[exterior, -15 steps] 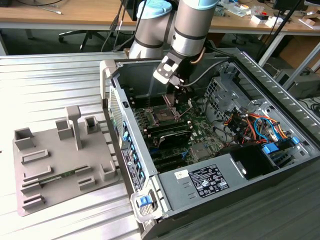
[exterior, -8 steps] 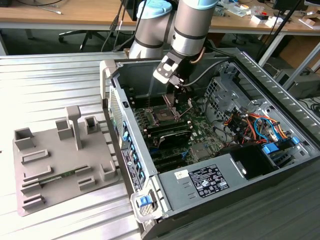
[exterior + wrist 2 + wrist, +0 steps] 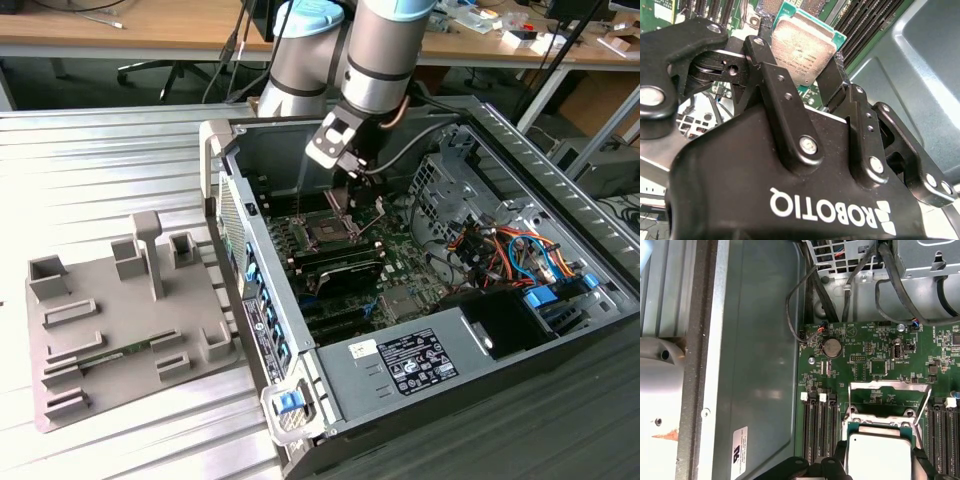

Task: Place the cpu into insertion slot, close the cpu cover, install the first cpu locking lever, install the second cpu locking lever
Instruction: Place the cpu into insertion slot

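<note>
A ribbed metal surface (image 3: pixel 100 150) carries an open computer case (image 3: pixel 545 170) lying on its side. The arm (image 3: pixel 375 60) reaches down into the case from above. On the exterior view's left, a grey moulded fixture (image 3: pixel 110 320) with upright posts and pockets sits on the surface, just beside the case. Inside the case, at the near end, a power supply (image 3: pixel 470 330) bears a black label (image 3: pixel 415 362) with dense white print, and a white sticker (image 3: pixel 740 450) is stuck to the case floor. The green circuit board (image 3: pixel 875 355) holds long black memory slots (image 3: pixel 815 435).

The hand (image 3: pixel 340 198) hangs over the insertion slot (image 3: pixel 330 233) in the middle of the board. White logo lettering on its black body appears upside down in the second wrist view. Its fingers (image 3: pixel 775 85) are clamped on two opposite edges of the cpu (image 3: pixel 802 47).

The cpu cover (image 3: pixel 887 385) is swung open, with green board showing through its cut-out centre. The cpu lies just over the slot, beside the cover's hinge edge; I cannot tell whether it touches the slot. Its silvery metal top faces up, away from the board, and its green edge shows around the lid. It is nearly square, and its sides run parallel to the memory slots. Faint engraved lines of print cross its lid.
</note>
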You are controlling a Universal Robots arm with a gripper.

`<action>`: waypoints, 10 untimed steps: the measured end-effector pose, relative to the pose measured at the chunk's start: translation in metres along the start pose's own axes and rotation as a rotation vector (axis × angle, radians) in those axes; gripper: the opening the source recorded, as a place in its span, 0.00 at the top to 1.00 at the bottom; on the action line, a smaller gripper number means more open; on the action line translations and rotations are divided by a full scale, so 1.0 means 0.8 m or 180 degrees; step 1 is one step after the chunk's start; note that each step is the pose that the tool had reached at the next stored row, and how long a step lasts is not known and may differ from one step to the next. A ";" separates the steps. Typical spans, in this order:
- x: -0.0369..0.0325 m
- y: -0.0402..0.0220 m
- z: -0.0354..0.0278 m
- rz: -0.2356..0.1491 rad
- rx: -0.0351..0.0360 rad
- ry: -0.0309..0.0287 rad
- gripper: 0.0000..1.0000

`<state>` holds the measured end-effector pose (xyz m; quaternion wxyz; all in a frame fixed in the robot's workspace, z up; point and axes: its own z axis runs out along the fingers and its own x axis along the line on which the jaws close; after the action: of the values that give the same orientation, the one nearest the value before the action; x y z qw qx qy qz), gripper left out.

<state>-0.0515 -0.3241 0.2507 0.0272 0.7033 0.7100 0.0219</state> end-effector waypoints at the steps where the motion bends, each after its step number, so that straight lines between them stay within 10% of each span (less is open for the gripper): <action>1: 0.0000 -0.0003 0.0006 0.0000 0.0000 0.0000 0.45; 10: 0.0001 -0.0027 0.0032 0.0000 0.0000 0.0000 0.45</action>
<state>-0.0534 -0.3240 0.2479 0.0272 0.7033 0.7100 0.0219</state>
